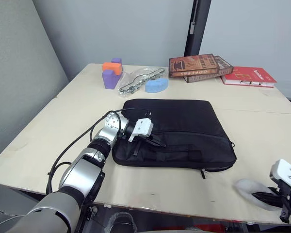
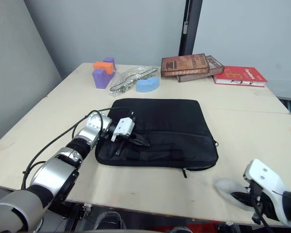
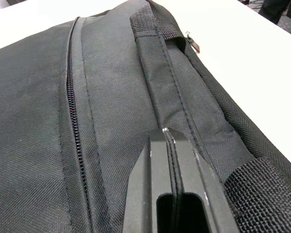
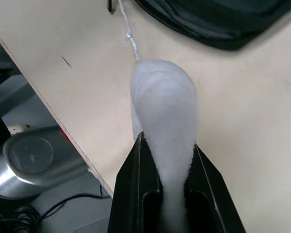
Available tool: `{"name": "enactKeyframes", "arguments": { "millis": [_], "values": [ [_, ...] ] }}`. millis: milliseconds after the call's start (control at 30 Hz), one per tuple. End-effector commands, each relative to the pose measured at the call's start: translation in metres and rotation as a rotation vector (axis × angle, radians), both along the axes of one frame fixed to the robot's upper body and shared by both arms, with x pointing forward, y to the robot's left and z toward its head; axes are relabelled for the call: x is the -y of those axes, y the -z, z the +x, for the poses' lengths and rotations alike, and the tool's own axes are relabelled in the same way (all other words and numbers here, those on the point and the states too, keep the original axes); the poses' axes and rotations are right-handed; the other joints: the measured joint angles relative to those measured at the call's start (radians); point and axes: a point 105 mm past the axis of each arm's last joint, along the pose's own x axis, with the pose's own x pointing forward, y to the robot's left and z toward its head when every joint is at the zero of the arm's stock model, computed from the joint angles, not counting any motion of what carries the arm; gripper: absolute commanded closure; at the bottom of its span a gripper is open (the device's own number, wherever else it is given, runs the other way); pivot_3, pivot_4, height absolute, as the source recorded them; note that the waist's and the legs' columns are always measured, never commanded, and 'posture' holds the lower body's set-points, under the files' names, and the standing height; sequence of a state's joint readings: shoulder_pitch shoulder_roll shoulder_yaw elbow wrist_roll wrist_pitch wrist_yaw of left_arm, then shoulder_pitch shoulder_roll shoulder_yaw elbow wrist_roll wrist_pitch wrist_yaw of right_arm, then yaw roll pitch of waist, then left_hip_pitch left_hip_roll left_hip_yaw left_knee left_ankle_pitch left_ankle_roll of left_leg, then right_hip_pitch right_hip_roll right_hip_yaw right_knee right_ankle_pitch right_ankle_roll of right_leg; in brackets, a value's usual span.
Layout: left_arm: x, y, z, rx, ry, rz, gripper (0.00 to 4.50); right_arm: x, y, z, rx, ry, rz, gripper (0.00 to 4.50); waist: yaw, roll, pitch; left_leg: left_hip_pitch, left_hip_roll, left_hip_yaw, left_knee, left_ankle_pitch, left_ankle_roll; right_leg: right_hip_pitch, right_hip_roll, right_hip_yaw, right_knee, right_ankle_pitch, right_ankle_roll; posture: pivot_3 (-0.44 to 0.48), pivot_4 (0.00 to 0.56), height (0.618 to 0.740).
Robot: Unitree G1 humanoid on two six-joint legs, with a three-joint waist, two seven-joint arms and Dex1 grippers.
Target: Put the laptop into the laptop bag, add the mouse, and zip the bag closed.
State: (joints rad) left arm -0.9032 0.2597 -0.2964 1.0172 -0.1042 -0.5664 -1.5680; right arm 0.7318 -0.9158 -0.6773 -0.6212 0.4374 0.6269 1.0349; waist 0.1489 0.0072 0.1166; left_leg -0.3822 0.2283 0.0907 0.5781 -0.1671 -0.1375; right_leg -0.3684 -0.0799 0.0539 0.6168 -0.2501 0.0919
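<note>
Bag lies flat mid-desk; both grippers are closed.

The laptop bag [image 1: 177,131] lies flat in the middle of the desk [image 1: 262,121], its zipper running along the side toward the front edge. The left gripper [image 1: 148,141] rests on the bag's left end, fingers pressed together with no gap. The right gripper [image 4: 167,160], at the front right corner, clamps a fluffy white loop on a string just off the bag's front right corner.
</note>
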Motion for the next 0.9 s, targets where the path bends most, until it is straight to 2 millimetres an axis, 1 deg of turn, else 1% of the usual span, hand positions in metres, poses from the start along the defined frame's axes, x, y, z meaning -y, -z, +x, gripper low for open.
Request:
{"name": "enactKeyframes", "arguments": {
  "millis": [33, 300, 567, 700, 900],
  "values": [
    [-0.007, 0.012, -0.002, -0.038, 0.008, 0.089, 4.50, 0.019, -0.008, -0.001, 0.027, 0.051, -0.053, 4.48, 0.001, 0.000, 0.000, 0.000, 0.000, 0.000, 0.000, 0.000, 0.000, 0.000, 0.000, 0.000, 0.000, 0.000, 0.000, 0.000, 0.150, 0.740],
    [-0.010, 0.014, -0.002, -0.041, 0.012, 0.103, 4.50, 0.040, -0.011, -0.005, 0.028, 0.100, -0.096, 4.48, 0.001, 0.000, 0.000, 0.000, 0.000, 0.002, -0.001, 0.000, 0.001, 0.000, -0.002, -0.001, -0.002, 0.000, 0.001, 0.000, 0.150, 0.740],
    [-0.013, 0.017, -0.003, -0.035, 0.017, 0.121, 4.50, 0.058, -0.010, -0.006, 0.019, 0.148, -0.157, 4.48, 0.001, 0.000, 0.000, 0.000, 0.000, 0.002, -0.002, 0.000, 0.001, 0.000, -0.002, -0.001, -0.003, 0.000, 0.001, 0.000, 0.150, 0.740],
    [-0.015, 0.020, -0.004, -0.007, 0.033, 0.152, 4.50, 0.069, -0.013, -0.001, 0.038, 0.181, -0.192, 4.48, 0.001, 0.000, 0.000, 0.000, 0.000, 0.003, -0.002, 0.000, 0.001, 0.000, -0.002, -0.001, -0.003, 0.000, 0.001, 0.000, 0.150, 0.740],
    [-0.016, 0.028, -0.006, 0.035, 0.062, 0.206, 4.50, 0.092, -0.009, 0.010, 0.064, 0.250, -0.291, 4.48, 0.001, 0.000, 0.000, 0.000, 0.000, 0.003, -0.002, 0.001, 0.001, 0.000, -0.002, -0.001, -0.004, 0.000, 0.001, 0.000, 0.150, 0.740]
  ]
}}
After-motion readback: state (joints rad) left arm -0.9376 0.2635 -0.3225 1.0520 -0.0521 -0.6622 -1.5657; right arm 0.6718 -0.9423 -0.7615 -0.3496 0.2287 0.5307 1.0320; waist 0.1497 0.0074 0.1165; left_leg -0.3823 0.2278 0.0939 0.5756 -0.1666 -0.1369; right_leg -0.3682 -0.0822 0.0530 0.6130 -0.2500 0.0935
